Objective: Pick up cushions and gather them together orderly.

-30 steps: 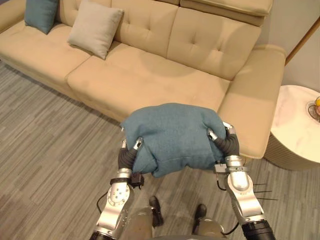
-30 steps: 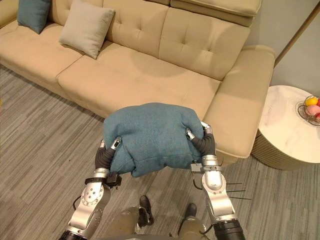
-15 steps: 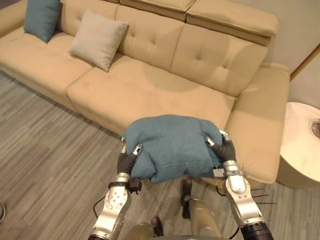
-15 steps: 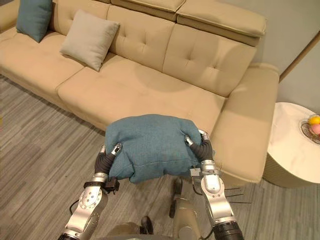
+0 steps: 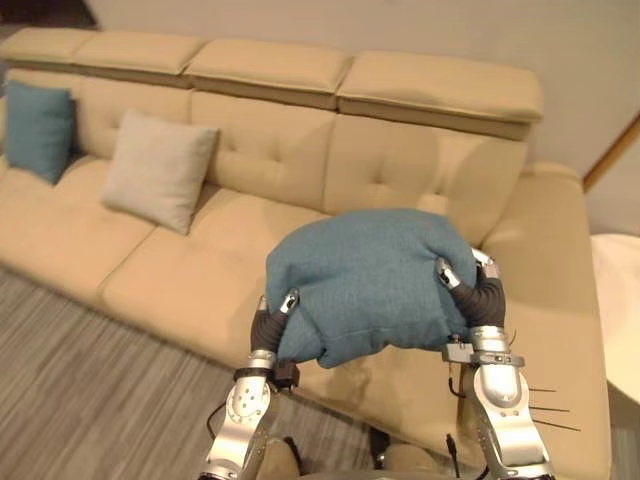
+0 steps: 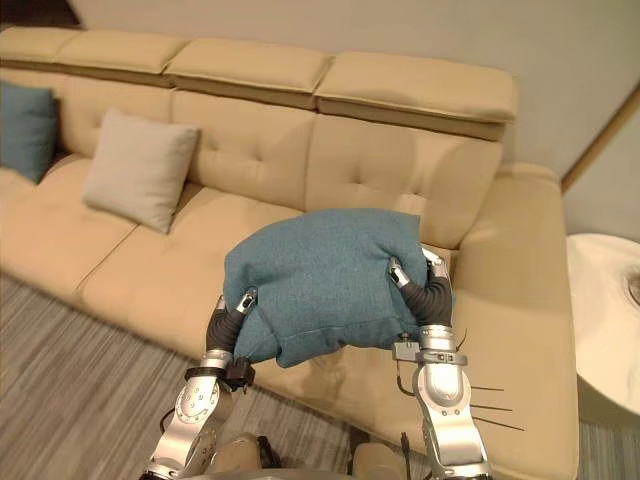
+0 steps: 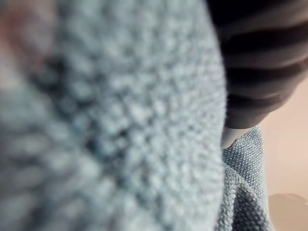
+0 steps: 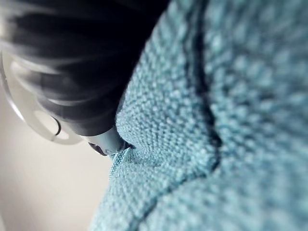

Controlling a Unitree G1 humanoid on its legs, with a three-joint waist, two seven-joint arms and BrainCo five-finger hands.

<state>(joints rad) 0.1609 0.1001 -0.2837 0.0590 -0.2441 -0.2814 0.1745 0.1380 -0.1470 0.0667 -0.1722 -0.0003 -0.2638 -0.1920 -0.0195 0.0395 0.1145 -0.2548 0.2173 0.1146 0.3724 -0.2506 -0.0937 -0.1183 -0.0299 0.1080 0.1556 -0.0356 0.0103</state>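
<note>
I hold a large teal cushion squeezed between both hands, raised above the right seat of the beige sofa. My left hand grips its lower left side, with the thumb and fingers pressed into the fabric. On the cushion's right side, the fingers of my right hand curl over the edge. Up close, the knit cushion bulges against the left hand's dark cover. The right hand digs into the cushion too. A beige cushion and a smaller teal cushion lean on the sofa's left backrest.
The sofa's wide right armrest lies just beyond my right hand. A round white side table stands to the right of the sofa. Grey striped floor runs along the sofa's front at lower left.
The camera has moved toward the sofa and tilted up. The held teal cushion, earlier over the floor by the sofa's front edge, is now over the right seat. Both hands keep their grip.
</note>
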